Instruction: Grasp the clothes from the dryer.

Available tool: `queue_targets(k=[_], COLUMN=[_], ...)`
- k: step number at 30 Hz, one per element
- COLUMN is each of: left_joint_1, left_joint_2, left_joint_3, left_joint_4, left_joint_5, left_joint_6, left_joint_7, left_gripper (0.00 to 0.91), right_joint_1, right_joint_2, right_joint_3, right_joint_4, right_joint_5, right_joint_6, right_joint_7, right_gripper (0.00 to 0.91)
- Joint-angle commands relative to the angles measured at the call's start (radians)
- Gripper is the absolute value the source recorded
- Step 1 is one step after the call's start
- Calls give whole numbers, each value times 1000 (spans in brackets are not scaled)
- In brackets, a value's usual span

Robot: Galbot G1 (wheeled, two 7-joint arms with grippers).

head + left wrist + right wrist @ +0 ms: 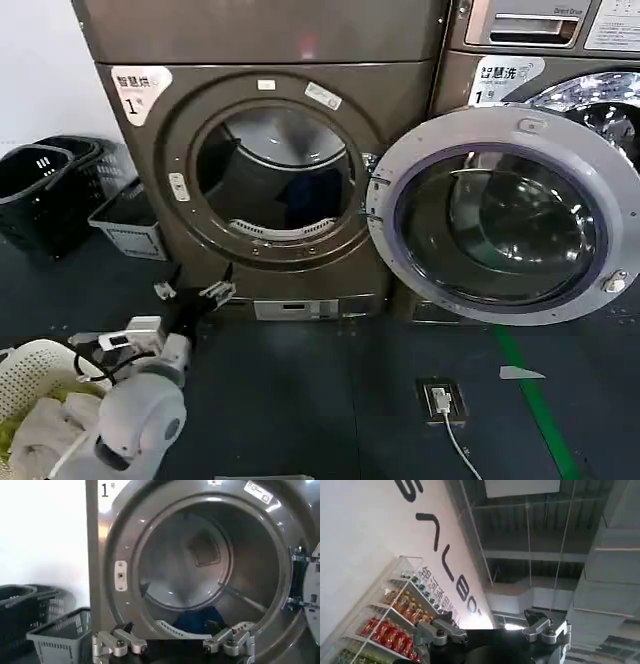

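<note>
- Left gripper [193, 292]: fingers spread wide, empty, low before the dryer [150, 180].
- Blue clothes [197, 621] lie on the drum floor, straight ahead through the porthole.
- Right gripper [492, 632]: spread, pointing away.

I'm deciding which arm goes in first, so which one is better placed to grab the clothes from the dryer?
Left, probably. The left gripper hangs open in front of the dryer, whose door is swung open, with blue clothes in the drum ahead. The right gripper points up toward a ceiling.
</note>
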Motion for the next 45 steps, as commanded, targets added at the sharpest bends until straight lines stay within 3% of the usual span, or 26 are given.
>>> queue_targets(k=[1, 13, 45], left_joint_1=[-4, -20, -61], left_joint_2=[-2, -2, -3], left_joint_3=[12, 28, 61], left_joint_4=[9, 22, 55], left_joint_5=[45, 54, 60], left_joint_6=[-32, -42, -41], left_joint_7=[24, 33, 37], left_gripper=[907, 907, 907], right_joint_1=[-2, -1, -12], right_joint_2=[0, 5, 1], right_joint_3=[1, -2, 15], right_joint_4=[-1, -6, -14], right_joint_5=[2, 11, 47], right_joint_6=[25, 65, 80], right_joint_7=[-8, -21, -27], right_gripper=[907, 907, 907])
